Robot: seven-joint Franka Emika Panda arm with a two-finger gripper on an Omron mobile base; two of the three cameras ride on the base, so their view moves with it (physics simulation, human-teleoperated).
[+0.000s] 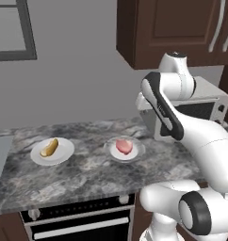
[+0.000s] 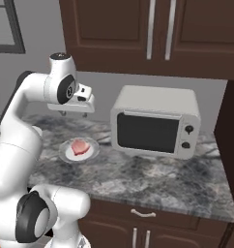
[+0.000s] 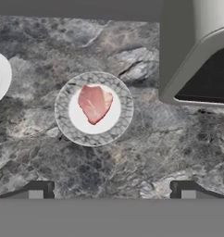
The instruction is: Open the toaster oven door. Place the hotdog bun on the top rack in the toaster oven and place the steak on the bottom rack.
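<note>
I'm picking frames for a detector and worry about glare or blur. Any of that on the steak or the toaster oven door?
Hand view: steak sharp, evenly lit, no glare. Right base view: toaster oven door uniformly dark, no reflections. Left base view: the arm blocks much of the oven.

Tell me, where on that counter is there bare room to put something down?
Bare marble lies in front of the toaster oven, out to the counter's front edge, and along the front edge below the steak plate and the bun plate. A narrower strip separates those plates. It is tightest between the steak plate and the toaster oven.
</note>
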